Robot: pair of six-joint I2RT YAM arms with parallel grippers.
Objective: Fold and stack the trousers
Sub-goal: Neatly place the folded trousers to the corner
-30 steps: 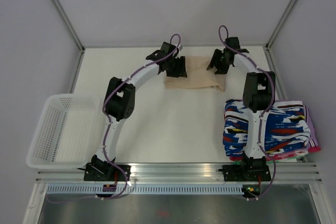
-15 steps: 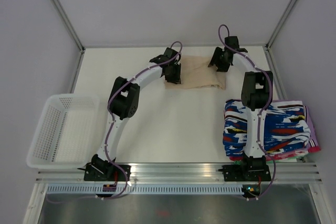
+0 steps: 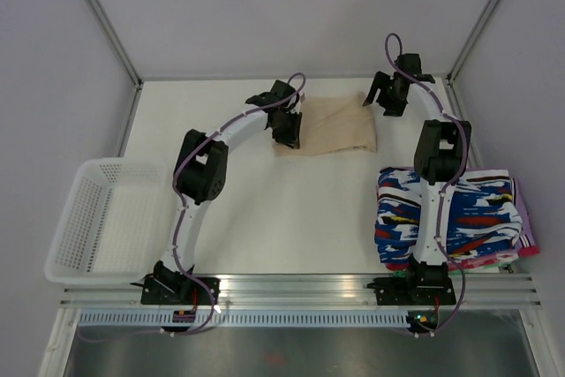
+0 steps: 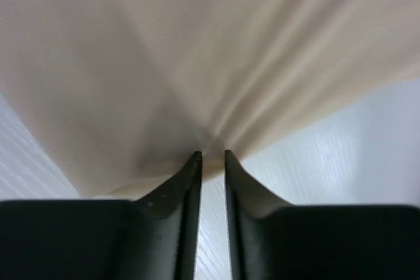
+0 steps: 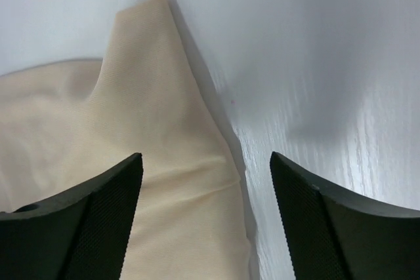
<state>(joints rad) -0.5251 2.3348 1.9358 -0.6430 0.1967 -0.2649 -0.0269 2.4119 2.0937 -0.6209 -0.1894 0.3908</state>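
Trousers [image 3: 328, 128] lie far back; basket [image 3: 113, 218] left, pile [image 3: 477, 218] right.

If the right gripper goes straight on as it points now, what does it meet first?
Probably the trousers: their edge lies between the right gripper's open fingers, table just beside. Depth is unclear.

basket [image 3: 106, 218]: left edge of table [image 3: 291, 209] | patterned garments [image 3: 459, 218]: stacked, seemingly folded, right

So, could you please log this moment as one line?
left fingers shut on trousers, left edge | right fingers open over far-right corner | trousers folded, unstacked
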